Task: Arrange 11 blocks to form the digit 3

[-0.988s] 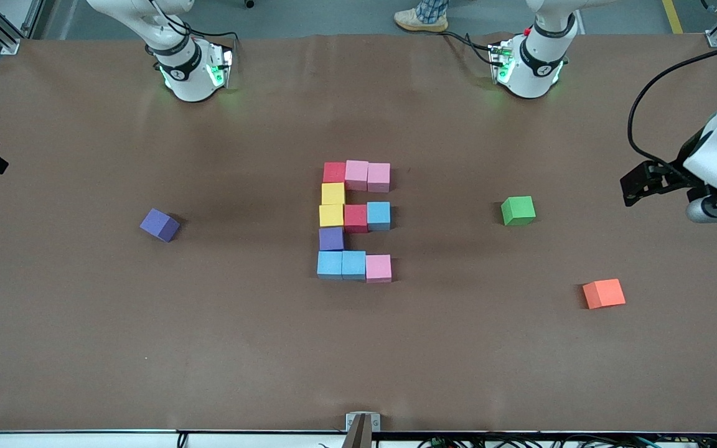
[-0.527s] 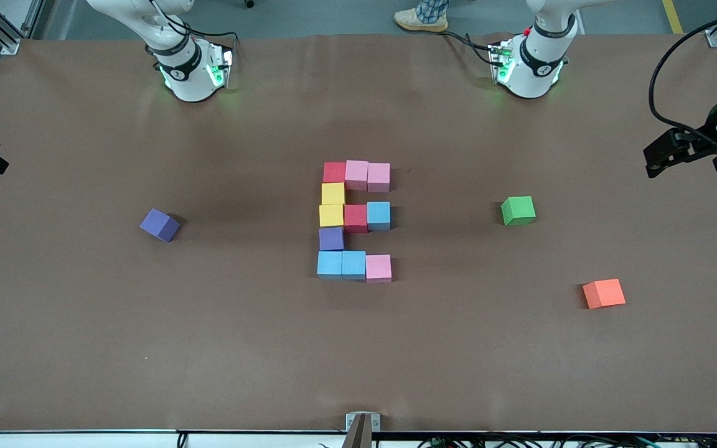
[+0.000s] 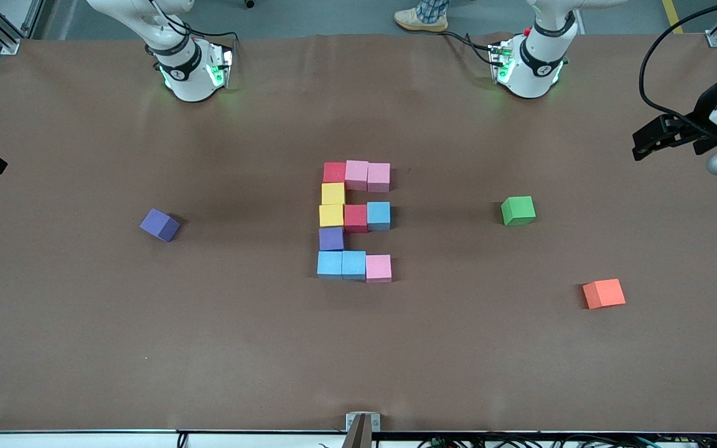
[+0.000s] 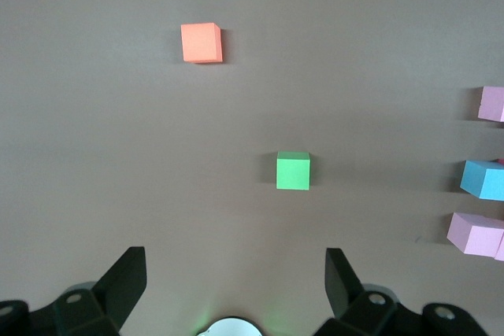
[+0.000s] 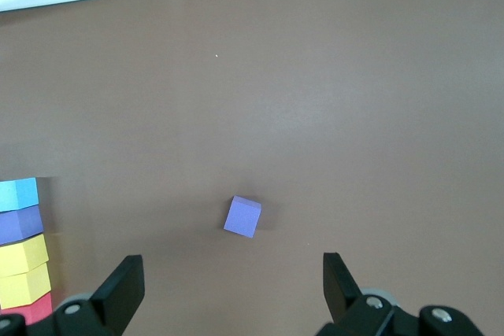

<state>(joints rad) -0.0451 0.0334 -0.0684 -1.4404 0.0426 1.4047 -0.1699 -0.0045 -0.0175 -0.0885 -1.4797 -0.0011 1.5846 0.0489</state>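
While the eleven matte foam cubes [image 3: 355, 221] sit joined mid-tabletop [image 3: 358, 348], left gripper [image 4: 232, 285] and right gripper [image 5: 232, 285] hang open, empty.

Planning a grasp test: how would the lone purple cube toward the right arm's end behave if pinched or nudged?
The lone purple cube looks like matte foam, so it is probably light and grippy, perhaps squashing slightly. Its flat faces suggest sliding or turning, not rolling. It sits skewed on the table, so a square pinch may twist it.
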